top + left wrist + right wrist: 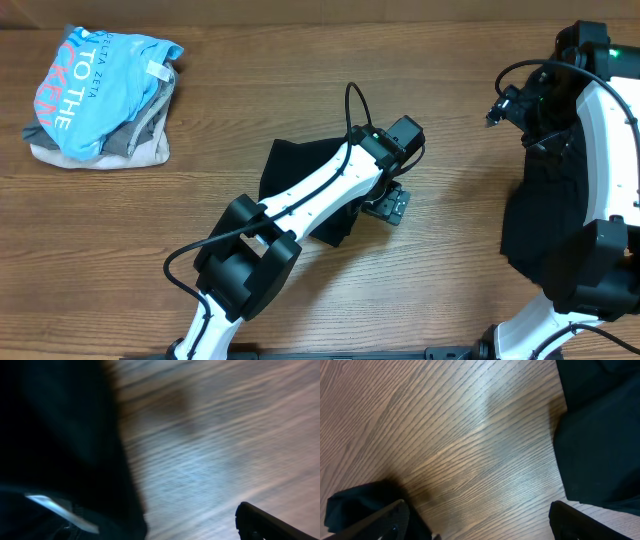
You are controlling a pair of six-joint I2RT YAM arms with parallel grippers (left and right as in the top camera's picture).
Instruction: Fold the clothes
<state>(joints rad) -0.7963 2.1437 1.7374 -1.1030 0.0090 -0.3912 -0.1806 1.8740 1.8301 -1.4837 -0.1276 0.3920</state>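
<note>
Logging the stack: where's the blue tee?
Overhead view, top-left of the table: the blue tee lies on the grey and beige garments, left of the black shirt.

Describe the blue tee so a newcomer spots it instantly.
On the table's far-left corner in the overhead view sits a small clothes pile. The tee lies on top. It alone is light blue with white and pink lettering; the garments under it are grey and beige.

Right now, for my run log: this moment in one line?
left gripper: open, at edge of centre black garment | right gripper: open, over table beside right black garment | light-blue tee: atop pile
</note>
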